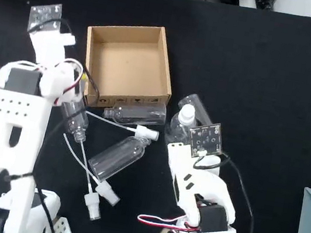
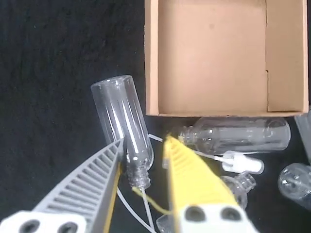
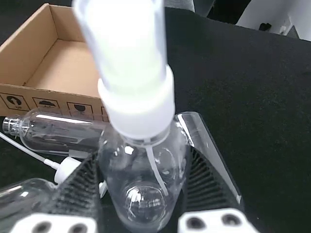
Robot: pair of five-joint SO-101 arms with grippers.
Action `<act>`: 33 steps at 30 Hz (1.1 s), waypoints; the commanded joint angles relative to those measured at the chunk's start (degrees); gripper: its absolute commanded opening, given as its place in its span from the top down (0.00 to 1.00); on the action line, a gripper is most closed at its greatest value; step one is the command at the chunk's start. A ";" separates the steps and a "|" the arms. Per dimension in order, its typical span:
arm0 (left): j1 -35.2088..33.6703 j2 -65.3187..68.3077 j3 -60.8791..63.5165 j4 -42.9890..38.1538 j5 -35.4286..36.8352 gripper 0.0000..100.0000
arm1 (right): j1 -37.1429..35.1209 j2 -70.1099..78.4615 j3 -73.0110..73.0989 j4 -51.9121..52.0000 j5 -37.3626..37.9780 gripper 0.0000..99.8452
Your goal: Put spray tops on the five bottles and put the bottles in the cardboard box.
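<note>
In the box [image 1: 165, 65], 0 bottles yet; my right claw [image 3: 141, 155] clamps 1 capped bottle [image 3: 138, 189], my left claw [image 2: 144, 143] nothing.

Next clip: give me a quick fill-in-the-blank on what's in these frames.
1. The cardboard box is ___.
2. The right hand holds a bottle wearing a ___.
3. The uncapped bottle beside the box lies on its ___.
Missing: empty; spray top; side.
</note>
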 commanded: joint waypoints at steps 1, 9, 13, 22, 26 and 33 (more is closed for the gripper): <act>-1.27 -6.33 3.38 -3.60 -2.29 0.91 | 1.58 -5.76 -0.48 0.09 -0.35 0.97; -5.85 -13.80 12.53 -8.44 -2.37 0.92 | 1.58 -5.76 -0.48 -0.18 -0.35 0.97; -7.60 -17.85 17.71 -11.34 -2.29 0.92 | 1.49 -5.76 -0.92 -0.35 -0.35 0.97; -7.08 -26.64 31.87 -18.29 -1.85 0.92 | 1.23 -5.76 -2.77 -3.34 -0.35 0.97; -7.08 -31.30 38.37 -21.63 0.79 0.92 | 1.41 -5.76 -5.76 -3.52 -0.35 0.97; -4.18 -37.80 47.69 -25.49 2.90 0.92 | 1.23 -5.58 -11.21 -3.16 0.18 0.97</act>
